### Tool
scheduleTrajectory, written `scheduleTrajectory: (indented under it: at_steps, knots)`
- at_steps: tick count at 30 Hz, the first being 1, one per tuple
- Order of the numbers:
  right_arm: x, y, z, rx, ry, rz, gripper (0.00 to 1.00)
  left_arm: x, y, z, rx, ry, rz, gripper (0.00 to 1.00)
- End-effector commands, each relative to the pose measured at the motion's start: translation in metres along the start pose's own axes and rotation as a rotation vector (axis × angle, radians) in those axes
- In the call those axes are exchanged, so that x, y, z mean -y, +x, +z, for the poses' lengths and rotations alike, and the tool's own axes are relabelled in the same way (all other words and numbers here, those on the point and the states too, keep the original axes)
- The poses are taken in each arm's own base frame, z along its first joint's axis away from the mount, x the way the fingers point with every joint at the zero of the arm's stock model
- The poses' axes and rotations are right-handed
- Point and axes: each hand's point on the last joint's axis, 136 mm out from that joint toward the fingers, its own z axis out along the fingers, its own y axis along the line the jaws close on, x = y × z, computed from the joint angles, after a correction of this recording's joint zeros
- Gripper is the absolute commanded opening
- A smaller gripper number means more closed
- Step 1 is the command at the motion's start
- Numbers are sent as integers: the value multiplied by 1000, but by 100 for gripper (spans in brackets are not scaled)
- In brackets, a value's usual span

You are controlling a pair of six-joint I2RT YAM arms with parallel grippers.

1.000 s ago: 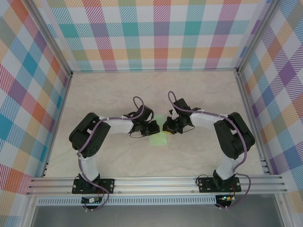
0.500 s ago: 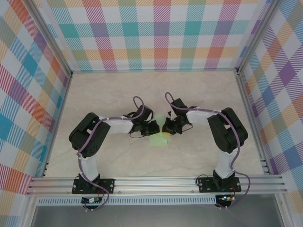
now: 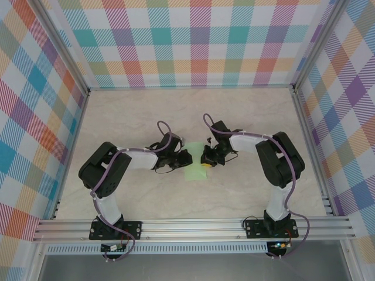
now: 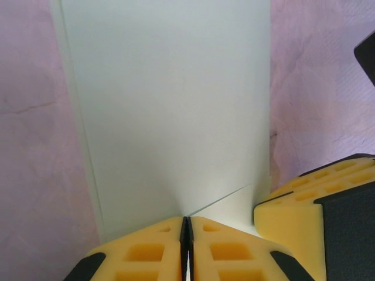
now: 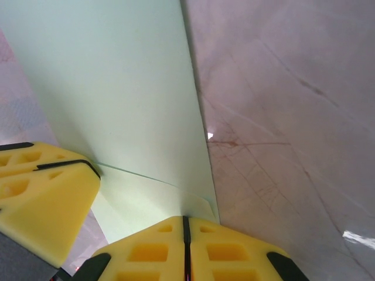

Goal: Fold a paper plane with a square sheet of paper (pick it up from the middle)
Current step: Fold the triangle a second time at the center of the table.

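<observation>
The square sheet of paper (image 3: 194,171), pale mint green, lies on the table folded into a long strip (image 4: 170,105). At its near end a corner flap (image 5: 146,199) is turned over along a slanted crease. My left gripper (image 3: 186,158) is slightly open, its yellow tips (image 4: 186,225) resting on the strip at that crease. My right gripper (image 3: 206,162) is shut, its tips (image 5: 185,222) on the flap's edge, right beside the left one. Each wrist view catches the other gripper's yellow finger (image 4: 304,199) (image 5: 41,187). A paper plane as such is out of view.
The marbled tabletop (image 3: 246,111) stretches wide behind and beside the arms. Checked walls (image 3: 193,41) and aluminium rails (image 3: 193,225) close it in on all sides.
The left arm's elbow has swung out to the left and lower, its gripper staying at the paper. The right arm's elbow drew inward. The left gripper stays slightly open; the right one is shut.
</observation>
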Motion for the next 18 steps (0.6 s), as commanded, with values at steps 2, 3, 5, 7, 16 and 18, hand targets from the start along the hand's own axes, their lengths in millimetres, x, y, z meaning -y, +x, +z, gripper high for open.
scheduleTrajectory:
  at_steps: [2, 3, 5, 7, 16, 18]
  knots:
    - [68, 25, 23, -80, 238, 85, 8, -67, -5, -11, 44, -233, -55, 12]
    - [68, 25, 23, -80, 238, 86, 8, -67, -7, -13, 49, -237, -52, 12]
    - [67, 24, 23, -78, 234, 84, 8, -66, -13, -18, 61, -250, -45, 12]
    - [67, 24, 23, -79, 233, 84, 8, -64, -19, -23, 76, -256, -35, 12]
    - [65, 24, 22, -77, 223, 79, 8, -22, -29, -43, 100, -117, 6, 12]
    - [64, 24, 22, -77, 219, 78, 8, -1, -25, -45, 103, -60, 28, 12]
